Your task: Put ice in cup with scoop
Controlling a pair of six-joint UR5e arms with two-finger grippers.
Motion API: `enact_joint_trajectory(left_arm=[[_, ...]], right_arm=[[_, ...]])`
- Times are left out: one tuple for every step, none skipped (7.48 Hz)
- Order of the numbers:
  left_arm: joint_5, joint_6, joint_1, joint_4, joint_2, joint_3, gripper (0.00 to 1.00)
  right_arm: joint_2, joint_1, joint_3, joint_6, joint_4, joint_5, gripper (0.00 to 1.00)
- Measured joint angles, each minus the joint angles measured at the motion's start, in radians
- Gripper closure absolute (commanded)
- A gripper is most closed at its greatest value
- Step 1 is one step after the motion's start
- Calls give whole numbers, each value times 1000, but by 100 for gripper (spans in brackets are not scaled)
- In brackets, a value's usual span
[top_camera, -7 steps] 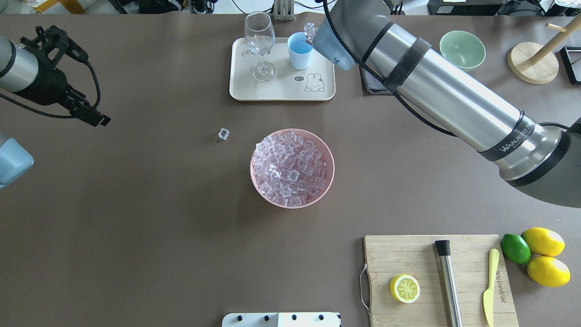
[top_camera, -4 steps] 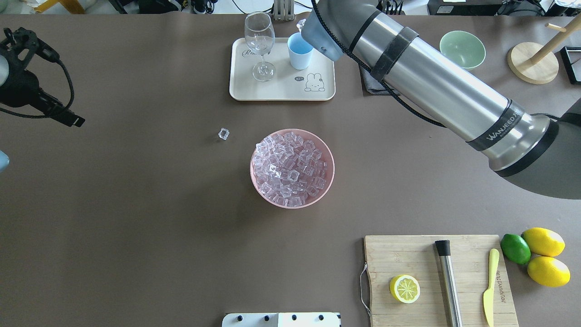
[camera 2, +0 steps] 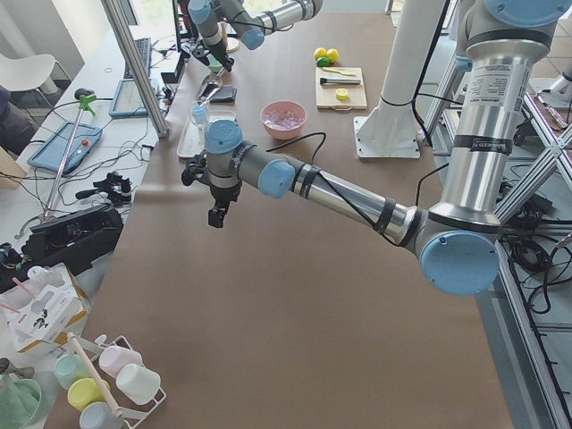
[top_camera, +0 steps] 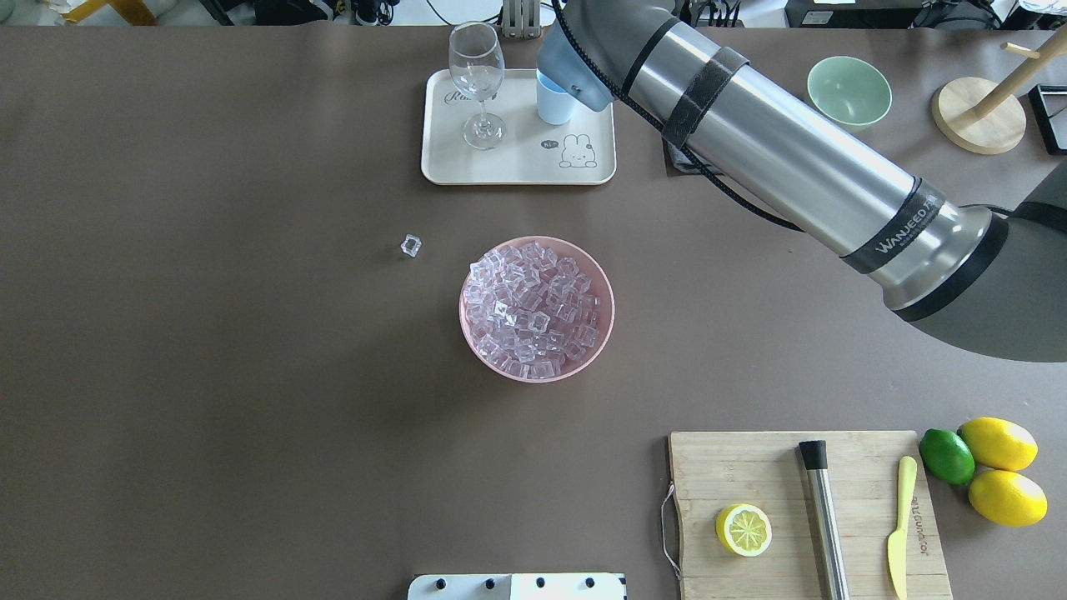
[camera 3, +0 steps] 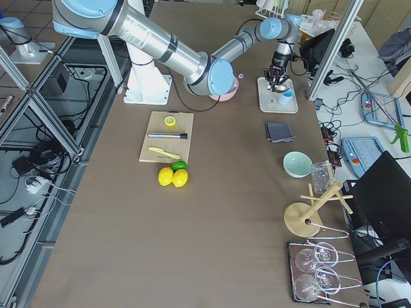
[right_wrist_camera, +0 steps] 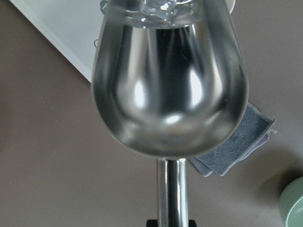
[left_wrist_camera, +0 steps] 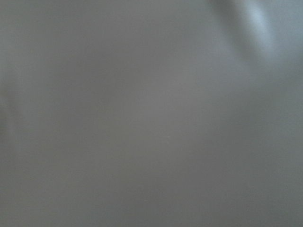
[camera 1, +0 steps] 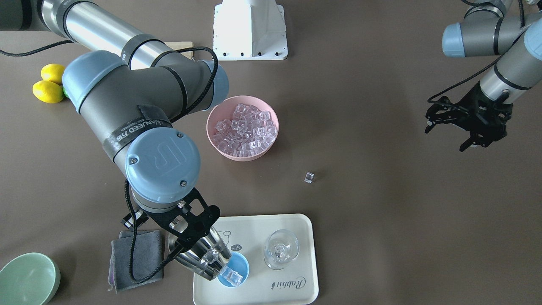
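My right gripper (camera 1: 184, 238) is shut on the handle of the steel scoop (camera 1: 198, 256), which is tipped with its mouth at the rim of the light-blue cup (camera 1: 240, 264) on the cream tray (camera 1: 271, 292). A clear ice cube (camera 1: 231, 276) lies in the cup's mouth and more ice sits at the scoop's lip (right_wrist_camera: 161, 6). The right wrist view looks down the handle (right_wrist_camera: 171, 194) into the scoop bowl (right_wrist_camera: 170, 94). In the overhead view my right arm hides a small part of the cup (top_camera: 552, 103). My left gripper (camera 1: 461, 131) is open and empty, far off to the side.
A pink bowl (top_camera: 600, 333) full of ice stands mid-table, with one stray cube (top_camera: 410, 245) to its left. A wine glass (top_camera: 477, 79) shares the tray. A grey cloth (camera 1: 137, 258), a green bowl (top_camera: 849, 90) and a cutting board (top_camera: 750, 467) with a steel cylinder (top_camera: 824, 517) are on the right.
My right arm has barely moved. My left arm has drawn back left, out of the overhead view.
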Motion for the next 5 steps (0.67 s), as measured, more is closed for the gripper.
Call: enact_joint_trajectory(left_arm=[[2,72,-52,54,1,17,1],[34,155,-90,104,3,51,1],[98,205,-107,140,10,91,1],[144,226,-114,156,19,120,1],[168,235,-118,162,24,135,1]], right_arm=[[0,0,5,-10,-10,-4,100],[-2,-1,8,-23,-20,-10,100],[-4,-1,9,-38,-25,-16,100],[-6,-1,8,-52,-31,-21,100],[-4,-1,7,-70,-44,-30,100]])
